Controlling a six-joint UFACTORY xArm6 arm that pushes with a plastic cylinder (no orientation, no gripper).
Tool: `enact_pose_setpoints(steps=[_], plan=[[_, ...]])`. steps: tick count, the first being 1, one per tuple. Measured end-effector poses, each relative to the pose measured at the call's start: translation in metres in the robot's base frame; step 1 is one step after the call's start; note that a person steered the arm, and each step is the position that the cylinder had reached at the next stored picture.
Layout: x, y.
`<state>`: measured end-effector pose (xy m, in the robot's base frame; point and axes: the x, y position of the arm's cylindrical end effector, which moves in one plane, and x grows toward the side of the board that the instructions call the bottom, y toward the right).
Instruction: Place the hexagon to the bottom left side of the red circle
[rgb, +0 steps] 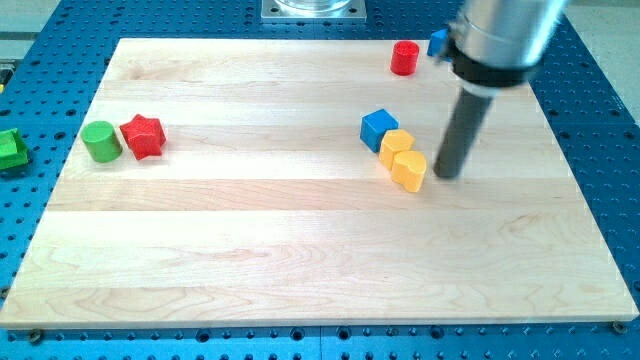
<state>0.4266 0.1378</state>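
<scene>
Yellow hexagon (397, 144) mid-board, touching a yellow heart (408, 169) and blue cube (378, 129) | your tip (446, 176) bare, just right of the heart | red circle (404, 58) up top, so you'd shove up-screen

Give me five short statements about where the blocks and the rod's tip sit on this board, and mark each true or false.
1. My tip sits just to the view's right of the lower yellow block. True.
2. The red cylinder lies near the view's bottom edge. False: it is near the top edge.
3. The blue cube adjoins the upper yellow block. True.
4. The red star lies at the view's right. False: it is at the left.
5. The green cylinder sits beside the red star. True.
</scene>
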Motion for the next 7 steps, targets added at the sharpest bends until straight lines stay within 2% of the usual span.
enact_pose_setpoints(steps=[1, 2, 3, 4, 5, 6, 7], plan=[[0.066, 0.009], [0.108, 0.008], [0.071, -0.042], [-0.026, -0.033], [-0.093, -0.018], [-0.075, -0.018], [-0.078, -0.02]])
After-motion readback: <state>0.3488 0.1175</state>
